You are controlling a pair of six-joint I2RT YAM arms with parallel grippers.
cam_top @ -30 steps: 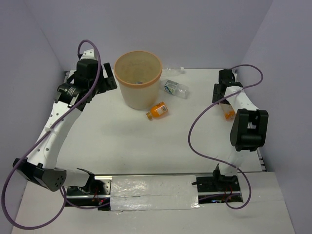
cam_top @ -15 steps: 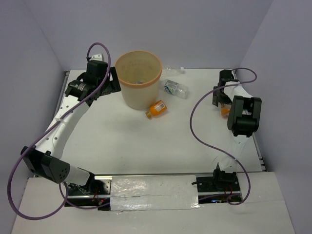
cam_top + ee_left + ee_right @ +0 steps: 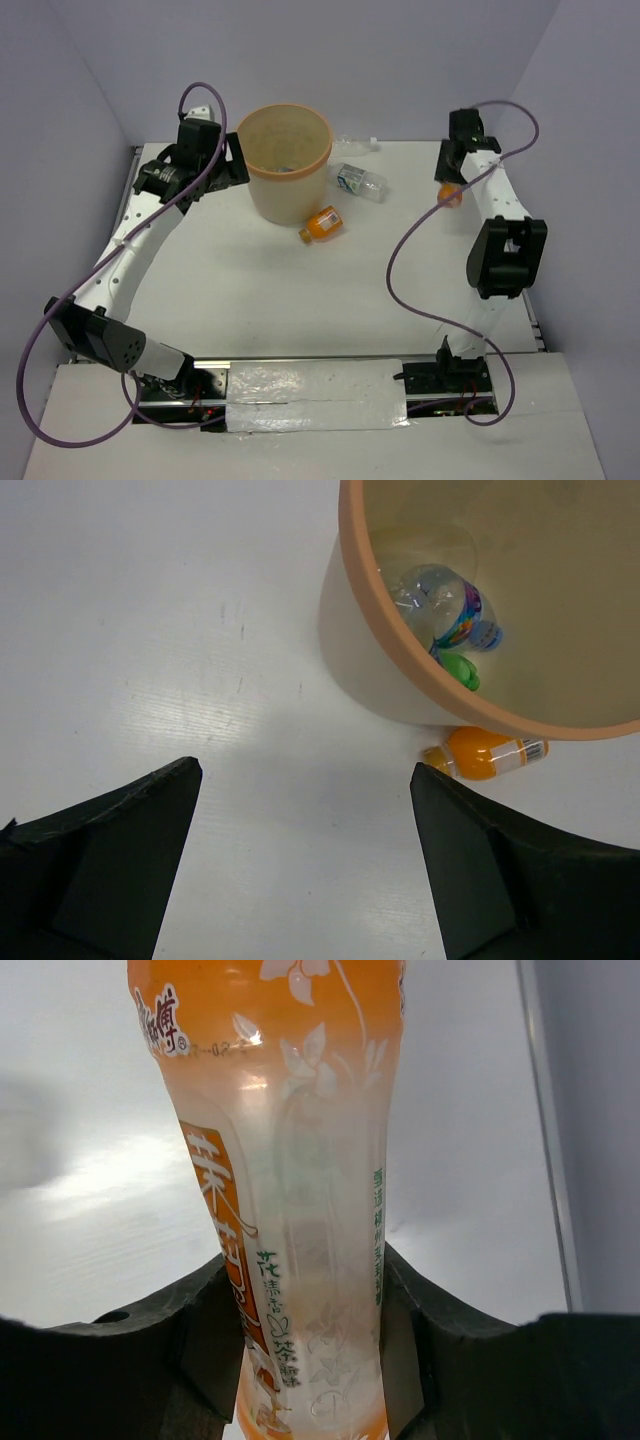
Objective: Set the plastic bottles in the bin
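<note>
**Orange bottle pinched near the right table edge**

The right gripper is pressed onto a tall orange bottle, close to the table's right edge and the side wall. The bottle's ends are cut off in the wrist view.

The left gripper is spread wide with nothing in it, just beside the bin. Open table is left between the arms.

A second orange bottle lies just beside the bin's foot, with a clear bottle near it.

Inside the bin, a blue-capped bottle and a green bottle are partly hidden by the rim.

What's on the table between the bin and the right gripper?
The top view shows two clear bottles lying on their sides there, nearer the bin than the right gripper, which grips an orange bottle. Otherwise that stretch is bare.
</note>
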